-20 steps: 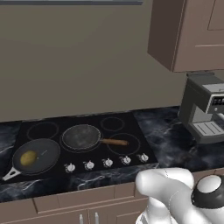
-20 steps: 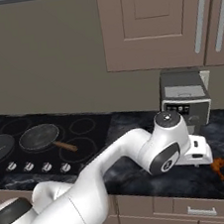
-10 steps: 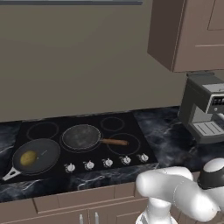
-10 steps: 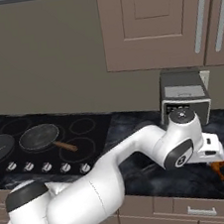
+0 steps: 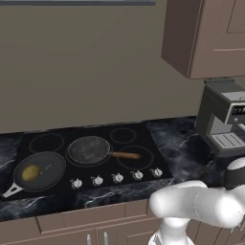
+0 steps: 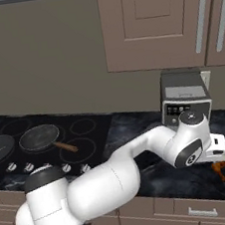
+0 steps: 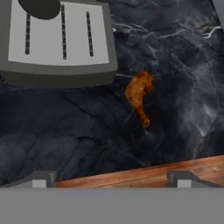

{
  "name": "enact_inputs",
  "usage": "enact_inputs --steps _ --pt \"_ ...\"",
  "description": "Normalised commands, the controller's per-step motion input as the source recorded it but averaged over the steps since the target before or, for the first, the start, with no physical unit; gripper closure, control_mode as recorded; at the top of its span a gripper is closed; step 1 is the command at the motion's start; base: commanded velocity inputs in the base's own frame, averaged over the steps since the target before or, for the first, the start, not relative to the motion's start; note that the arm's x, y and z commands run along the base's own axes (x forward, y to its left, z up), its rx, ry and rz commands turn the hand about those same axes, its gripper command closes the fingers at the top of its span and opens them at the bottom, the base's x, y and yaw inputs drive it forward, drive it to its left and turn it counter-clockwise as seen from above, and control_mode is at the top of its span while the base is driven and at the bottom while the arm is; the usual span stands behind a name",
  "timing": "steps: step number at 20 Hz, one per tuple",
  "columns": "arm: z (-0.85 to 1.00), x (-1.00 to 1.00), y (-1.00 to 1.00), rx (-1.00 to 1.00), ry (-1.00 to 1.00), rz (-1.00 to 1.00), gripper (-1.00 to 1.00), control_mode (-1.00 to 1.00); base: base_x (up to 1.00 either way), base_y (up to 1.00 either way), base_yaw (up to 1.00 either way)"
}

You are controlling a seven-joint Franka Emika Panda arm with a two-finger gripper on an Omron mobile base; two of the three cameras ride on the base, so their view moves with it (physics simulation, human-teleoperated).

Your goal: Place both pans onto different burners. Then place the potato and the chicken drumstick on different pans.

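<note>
**kitchenbot_fan:** So both pans sit on burners of the cooktop [image 5: 95,136]: the black pan [image 5: 39,171] has the potato [image 5: 31,172] in it, and the wooden-handled pan [image 5: 89,150] is empty. Over the last second the arm swung further right along the counter [image 7: 87,135], in front of the coffee machine [image 6: 184,97]. Compared with a second ago the hand is slightly farther from the counter's front edge.

**panda_watcher:** Yep, and the gripper [image 7: 109,177] has its jaws spread as wide as they go, holding nothing. The chicken drumstick [image 7: 139,94] lies on the marble ahead of the fingertips and a touch to one side of their midline, just beside the machine's drip tray [image 7: 57,41], apart from both fingers.

**kitchenbot_fan:** So what does that mean for the task?

**panda_watcher:** Looks like only the drumstick is left. I'd guess it's lining up to come down on it, then carry it way back to the empty pan. The meat lies diagonal to the fingers, so the wrist may need a turn first.
</note>
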Motion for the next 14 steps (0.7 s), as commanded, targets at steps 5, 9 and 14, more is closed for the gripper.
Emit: enact_inputs --steps 5,9,14 --pt "-0.28 0.17 -0.29 0.0 0.0 0.0 -1.0 -1.0 0.0 0.0 0.0" --pt "-0.29 0.21 -0.28 0.0 0.0 0.0 -1.0 -1.0 0.0 0.0 0.0" --pt "-0.22 0.14 -0.22 0.0 0.0 0.0 -1.0 -1.0 0.0 0.0 0.0"
